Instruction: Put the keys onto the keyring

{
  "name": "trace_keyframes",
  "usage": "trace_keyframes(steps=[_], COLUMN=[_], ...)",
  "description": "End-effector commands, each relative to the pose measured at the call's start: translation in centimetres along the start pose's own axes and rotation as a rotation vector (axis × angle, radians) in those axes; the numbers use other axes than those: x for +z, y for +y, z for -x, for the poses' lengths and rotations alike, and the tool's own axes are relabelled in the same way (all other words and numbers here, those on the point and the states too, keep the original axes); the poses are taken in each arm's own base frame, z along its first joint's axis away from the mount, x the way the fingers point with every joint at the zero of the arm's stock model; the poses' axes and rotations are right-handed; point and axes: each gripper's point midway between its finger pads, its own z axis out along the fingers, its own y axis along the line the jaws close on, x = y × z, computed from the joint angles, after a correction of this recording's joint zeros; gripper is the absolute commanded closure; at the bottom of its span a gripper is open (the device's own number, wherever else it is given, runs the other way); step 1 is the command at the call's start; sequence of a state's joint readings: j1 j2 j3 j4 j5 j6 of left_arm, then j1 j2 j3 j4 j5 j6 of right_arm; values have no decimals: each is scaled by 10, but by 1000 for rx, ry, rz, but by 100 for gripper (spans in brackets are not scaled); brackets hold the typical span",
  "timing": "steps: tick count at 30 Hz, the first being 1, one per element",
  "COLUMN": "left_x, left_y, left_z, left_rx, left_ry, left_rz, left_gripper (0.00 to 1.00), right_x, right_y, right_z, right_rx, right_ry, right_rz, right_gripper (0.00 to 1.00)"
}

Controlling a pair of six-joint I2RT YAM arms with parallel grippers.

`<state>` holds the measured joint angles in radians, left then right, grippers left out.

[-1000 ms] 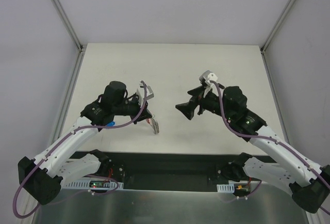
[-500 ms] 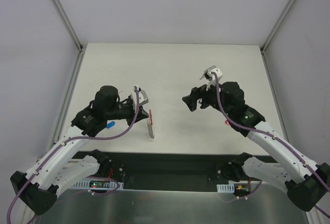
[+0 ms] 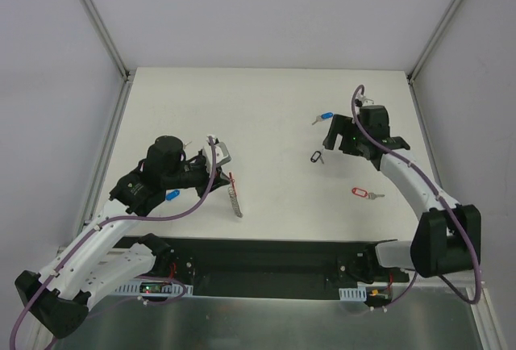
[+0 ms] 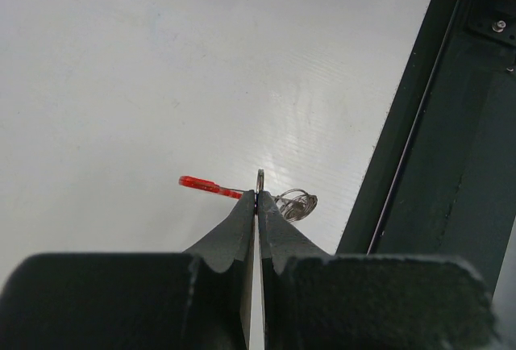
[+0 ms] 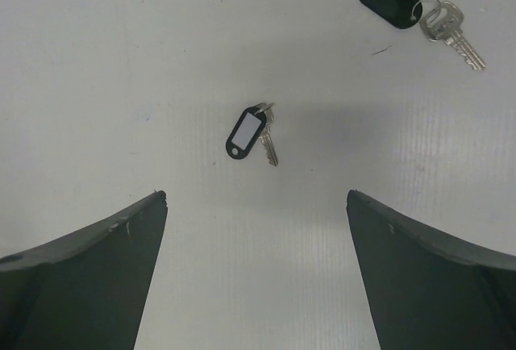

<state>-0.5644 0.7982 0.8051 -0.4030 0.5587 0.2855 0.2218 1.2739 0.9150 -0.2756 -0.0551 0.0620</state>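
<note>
Nearest, the left gripper is pinched closed on the keyring, close to the table's near edge. Farther out, the right gripper hovers spread wide and empty above a black-tagged key. A second black-tagged key lies beyond.

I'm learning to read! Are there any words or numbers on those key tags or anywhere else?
No words or numbers can be read anywhere.
The black key tag has a white label, and it is blank.
The other black tag shows no writing.
The red tag and blue tag are too small to tell.
</note>
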Motion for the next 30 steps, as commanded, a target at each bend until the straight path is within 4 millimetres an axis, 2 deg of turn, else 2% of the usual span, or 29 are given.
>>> trace_keyframes(steps=[1,3,5,11,18,21,25,30], left_x=[0,0,0,3,5,6,6,6], left_y=[1,1,2,1,1,1,1,1], left_z=[8,9,8,6,4,5,5,4], left_rx=[38,44,42,32,26,25,25,25], left_ry=[-24,-26,-23,-14,-6,-5,-5,-5], left_rz=[8,9,10,-4,-14,-14,-16,-16], left_gripper=[100,100,100,100,100,100,100,100], right_x=[23,35,52,88,106,110,113,115], right_y=[15,16,14,16,29,42,73,105], right_z=[6,6,-6,-25,-49,-58,-73,-77], right_rx=[48,60,79,121,78,68,32,17], right_ry=[84,106,159,221,282,296,319,314], right_rz=[85,90,92,113,118,135,167,200], right_gripper=[3,2,2,2,2,3,3,4])
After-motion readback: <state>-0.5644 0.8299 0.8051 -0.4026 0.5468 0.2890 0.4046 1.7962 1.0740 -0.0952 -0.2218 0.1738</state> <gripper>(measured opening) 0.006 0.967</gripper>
